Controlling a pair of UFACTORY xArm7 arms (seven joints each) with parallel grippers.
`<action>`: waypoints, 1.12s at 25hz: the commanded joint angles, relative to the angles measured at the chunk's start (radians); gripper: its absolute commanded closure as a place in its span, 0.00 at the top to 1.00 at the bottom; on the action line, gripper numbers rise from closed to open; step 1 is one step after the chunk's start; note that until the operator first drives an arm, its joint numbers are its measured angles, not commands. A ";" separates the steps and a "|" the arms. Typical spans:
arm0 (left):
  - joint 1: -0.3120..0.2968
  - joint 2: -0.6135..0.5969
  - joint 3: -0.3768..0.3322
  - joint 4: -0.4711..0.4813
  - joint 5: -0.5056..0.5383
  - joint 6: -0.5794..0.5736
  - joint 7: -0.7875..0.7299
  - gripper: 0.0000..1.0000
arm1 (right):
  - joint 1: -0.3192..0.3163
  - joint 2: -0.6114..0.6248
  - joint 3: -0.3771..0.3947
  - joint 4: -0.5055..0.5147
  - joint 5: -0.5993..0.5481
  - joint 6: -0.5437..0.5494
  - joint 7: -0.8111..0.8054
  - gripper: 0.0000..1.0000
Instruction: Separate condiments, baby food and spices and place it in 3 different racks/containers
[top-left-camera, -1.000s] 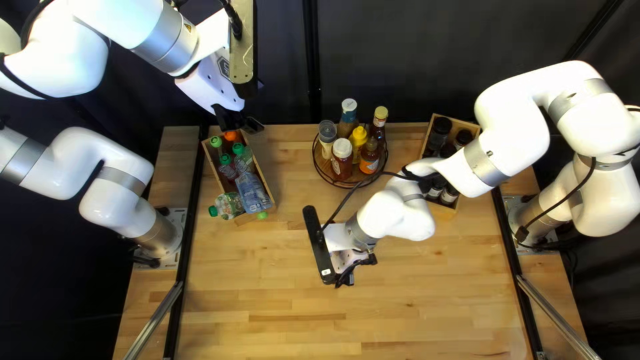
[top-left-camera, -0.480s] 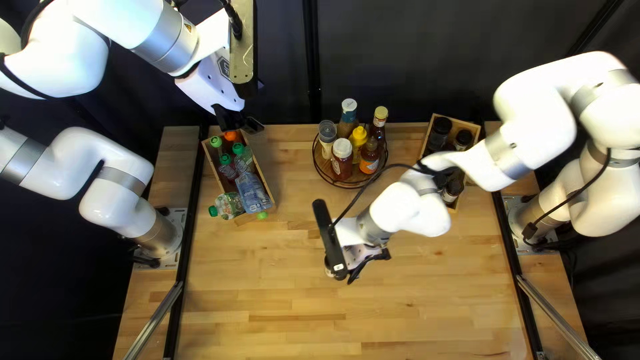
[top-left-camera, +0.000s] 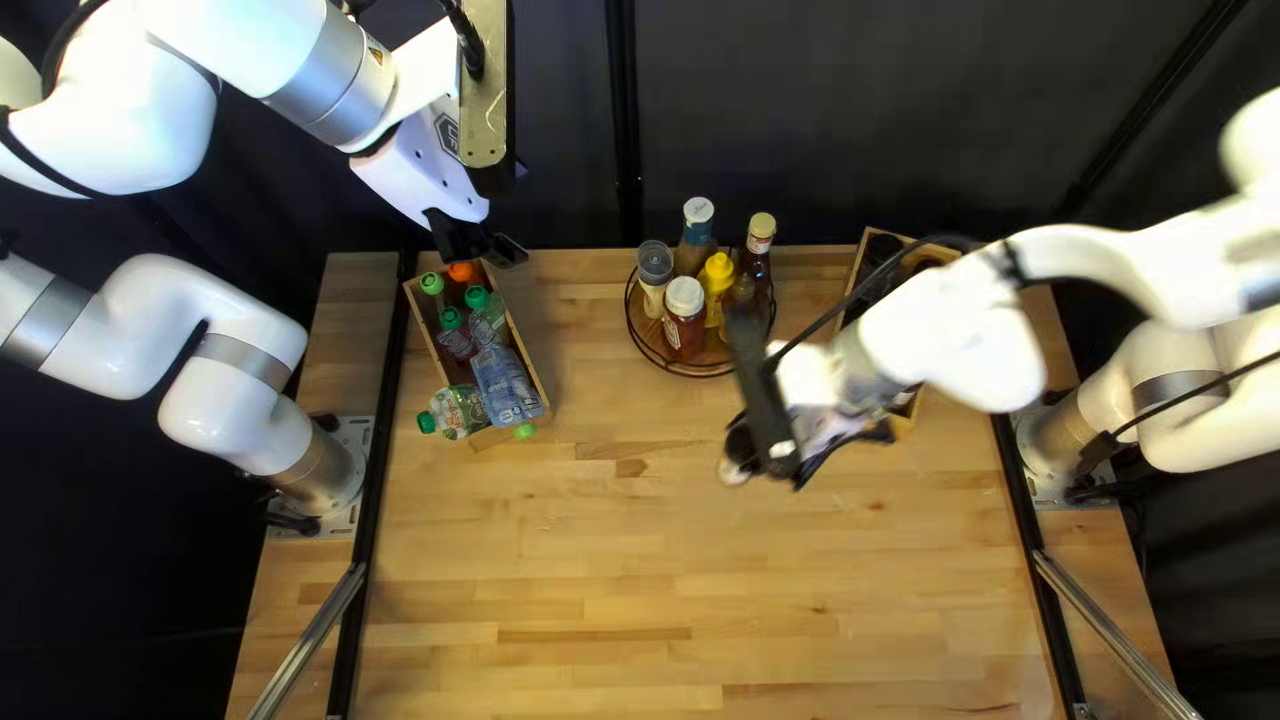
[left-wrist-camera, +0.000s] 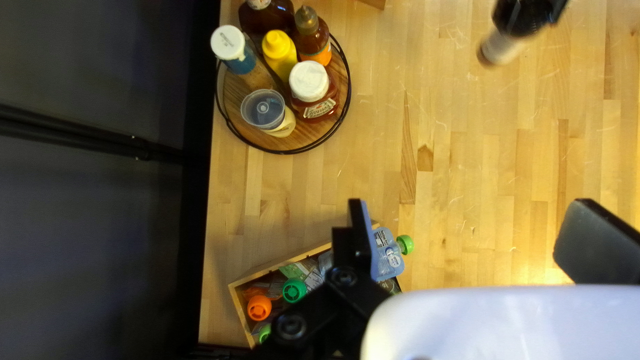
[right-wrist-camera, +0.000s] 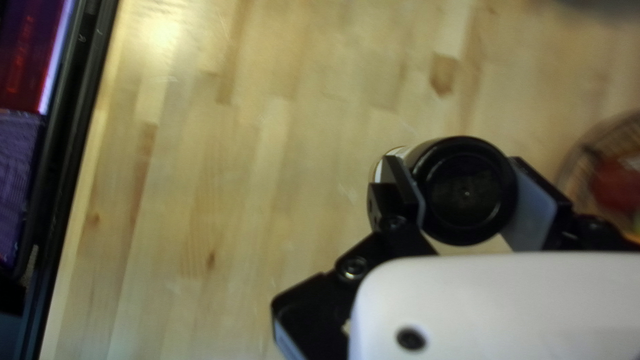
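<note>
Since the earlier frame, my right gripper (top-left-camera: pixel 742 447) has swung toward the table's right side, carrying the spice jar (left-wrist-camera: pixel 500 50) with it. The jar is near upright, black cap (right-wrist-camera: pixel 463 190) up toward the wrist and base down; its long axis runs nearly along my line of sight, and I can't tell any slight tilt. It hangs in front of the round tray (top-left-camera: pixel 694 375) of sauce bottles and left of the wooden crate (top-left-camera: pixel 856 267) of dark-capped jars, which my arm partly covers. The box (top-left-camera: pixel 520 338) of pouches sits by my open, empty left gripper (top-left-camera: pixel 480 248). The jar is round, with a pale lower part. My right fingers pinch it from both sides, parted by its width.
</note>
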 commanded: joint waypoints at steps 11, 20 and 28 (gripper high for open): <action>0.000 0.000 0.000 0.000 0.000 0.000 0.000 1.00 | -0.293 -0.424 -0.068 -0.257 -0.143 0.182 0.099 0.00; 0.000 0.000 0.000 0.000 0.000 0.000 0.000 1.00 | -0.388 -0.701 -0.104 -0.405 -0.182 0.284 0.115 0.00; 0.000 0.000 0.000 0.000 0.000 0.000 0.000 1.00 | -0.432 -0.806 -0.112 -0.484 -0.195 0.313 0.127 0.00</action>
